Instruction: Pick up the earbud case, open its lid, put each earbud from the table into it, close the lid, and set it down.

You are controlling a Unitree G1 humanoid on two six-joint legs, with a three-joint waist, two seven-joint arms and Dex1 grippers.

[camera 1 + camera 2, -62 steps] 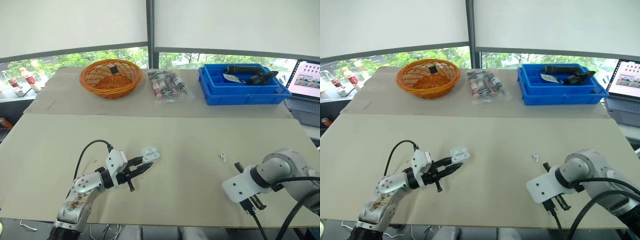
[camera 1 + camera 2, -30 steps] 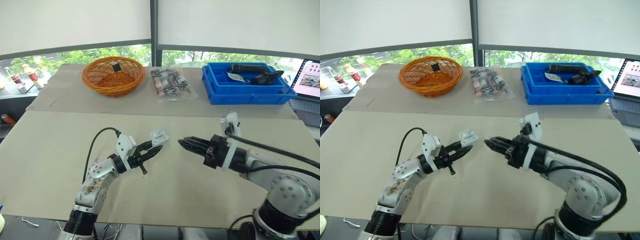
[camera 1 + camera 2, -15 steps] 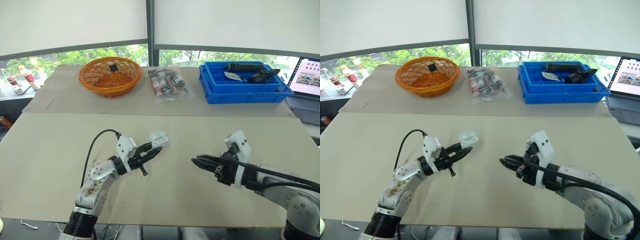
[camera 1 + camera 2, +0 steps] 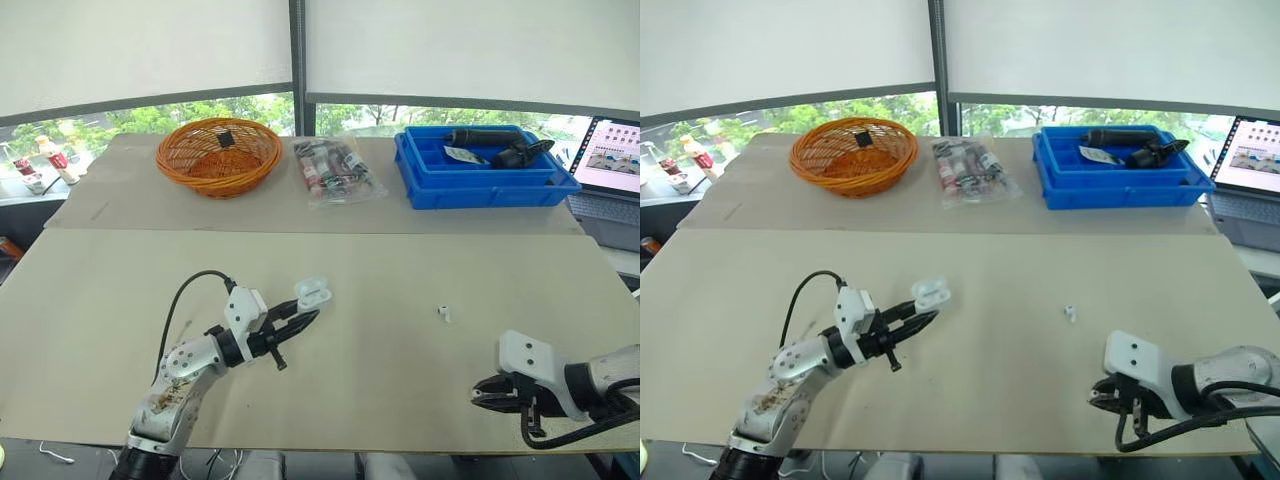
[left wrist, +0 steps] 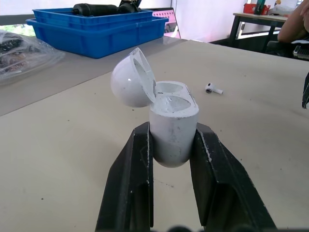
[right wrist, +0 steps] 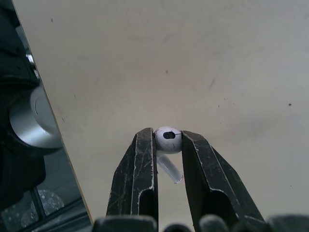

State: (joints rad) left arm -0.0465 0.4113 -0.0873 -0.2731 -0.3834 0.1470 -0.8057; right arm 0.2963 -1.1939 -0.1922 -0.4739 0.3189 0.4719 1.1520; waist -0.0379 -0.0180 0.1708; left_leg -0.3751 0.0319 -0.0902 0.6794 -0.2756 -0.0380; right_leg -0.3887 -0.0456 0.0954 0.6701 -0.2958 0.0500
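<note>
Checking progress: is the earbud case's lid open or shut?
Open. The lid is tipped back on its hinge, baring both empty sockets of the earbud case held in the left gripper.

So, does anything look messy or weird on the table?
One tiny white earbud lies alone on the beige table, apart from the open white earbud case in the left pincer; the right pincer holds the other earbud. Nothing looks spilled or broken.
</note>
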